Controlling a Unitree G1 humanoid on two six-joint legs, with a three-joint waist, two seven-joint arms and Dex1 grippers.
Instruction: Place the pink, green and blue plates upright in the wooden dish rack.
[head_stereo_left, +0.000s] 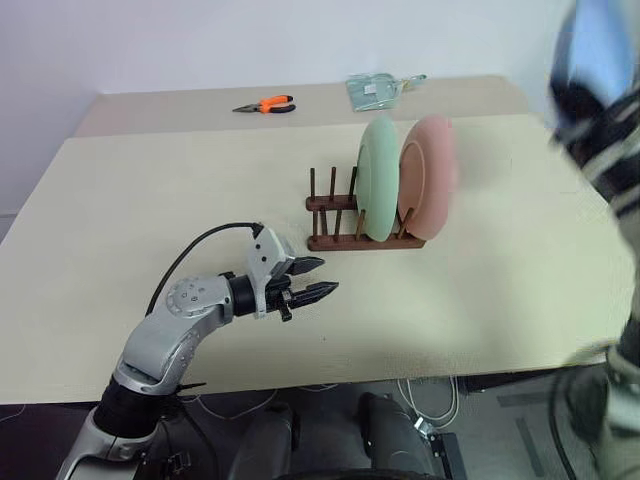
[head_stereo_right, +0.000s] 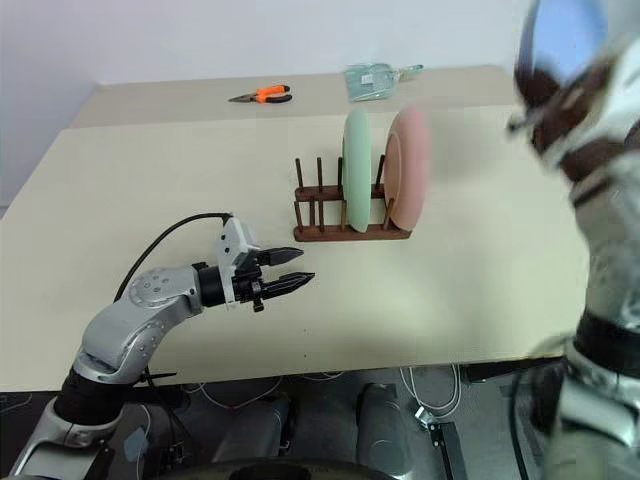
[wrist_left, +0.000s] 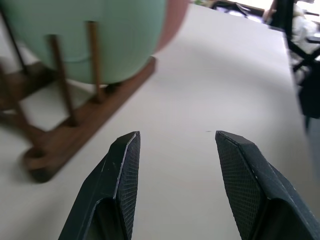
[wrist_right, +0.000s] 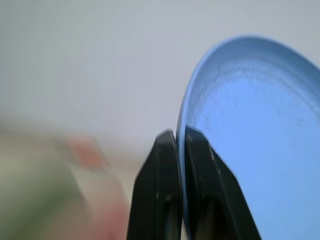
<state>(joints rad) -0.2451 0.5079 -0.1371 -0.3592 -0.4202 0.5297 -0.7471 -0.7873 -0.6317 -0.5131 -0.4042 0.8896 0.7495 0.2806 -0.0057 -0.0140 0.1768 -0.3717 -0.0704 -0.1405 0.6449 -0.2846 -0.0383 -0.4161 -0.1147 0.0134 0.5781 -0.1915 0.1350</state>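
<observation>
The wooden dish rack (head_stereo_left: 360, 222) stands on the cream table (head_stereo_left: 150, 200) near its middle, somewhat toward the far edge, its two dark base bars running side by side with thin upright pegs. Two plates stand on edge in the half of the rack nearer the table's right edge: the green plate (head_stereo_left: 378, 178) and, just beside it at the rack's end on that side, the pink plate (head_stereo_left: 428, 172); the pegs toward the table's left edge are free. The left gripper (head_stereo_left: 315, 280) hovers above the table between the rack and the near edge, pointing toward the table's right side, its jaws released and parted with nothing between them; its wrist view looks past its black fingers (wrist_left: 122, 175) at the rack's base and the green plate's face. The right gripper (wrist_right: 177, 137) is clenched on the rim of the blue plate (wrist_right: 250, 145), which shows blurred high beyond the table's right edge in the head views, well apart from the rack. At the table's far edge lie orange-handled pliers (head_stereo_left: 265, 104) and a clear packet (head_stereo_left: 378, 88).
</observation>
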